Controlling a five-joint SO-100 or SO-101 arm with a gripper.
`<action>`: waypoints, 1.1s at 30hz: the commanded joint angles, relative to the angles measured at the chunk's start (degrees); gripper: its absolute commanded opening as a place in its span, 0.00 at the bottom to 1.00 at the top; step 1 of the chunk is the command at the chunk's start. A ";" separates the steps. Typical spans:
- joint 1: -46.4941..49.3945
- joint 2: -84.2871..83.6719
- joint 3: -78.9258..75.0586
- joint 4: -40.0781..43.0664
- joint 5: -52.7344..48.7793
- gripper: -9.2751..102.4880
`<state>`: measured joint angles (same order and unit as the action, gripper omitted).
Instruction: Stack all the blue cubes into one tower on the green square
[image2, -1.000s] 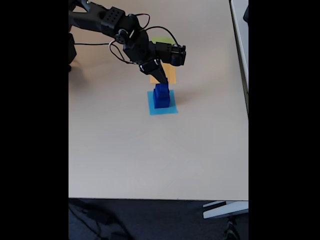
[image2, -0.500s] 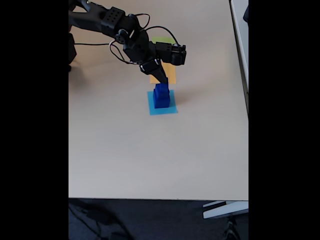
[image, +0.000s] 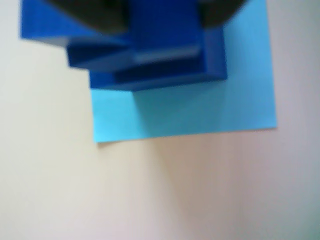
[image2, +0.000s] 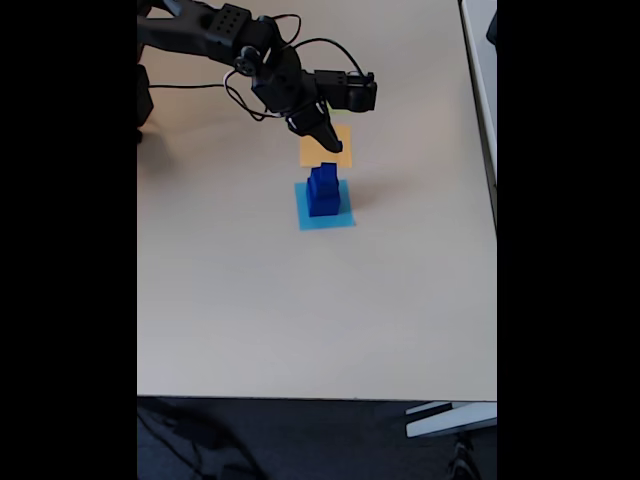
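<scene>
The blue cubes stand piled as a stepped dark blue tower (image2: 322, 190) on the flat light-blue square (image2: 326, 214), near the table's middle in the fixed view. My gripper (image2: 332, 148) hangs just above and behind the tower's top, over the orange square (image2: 328, 150), apart from the cubes. In the wrist view the tower (image: 160, 60) fills the upper part, on the light-blue square (image: 200, 110). My gripper (image: 160, 17) is nearly closed, its dark blurred fingers (image: 95, 15) on either side of the top cube. My arm hides the green square.
The black arm (image2: 250, 50) and its cables reach in from the upper left of the fixed view. The table edge (image2: 320, 397) runs along the bottom, and another surface (image2: 482, 60) borders the table on the right.
My gripper has risen off the tower's top and pulled back toward the orange square. The cubes stay stacked in the same place.
</scene>
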<state>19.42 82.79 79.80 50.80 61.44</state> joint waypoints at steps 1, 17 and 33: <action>-2.11 6.06 2.11 -0.26 3.08 0.09; -11.43 -0.88 5.45 -5.36 10.37 0.10; -17.05 -8.53 14.15 -14.06 21.97 0.10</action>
<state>1.93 73.65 94.04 38.06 82.79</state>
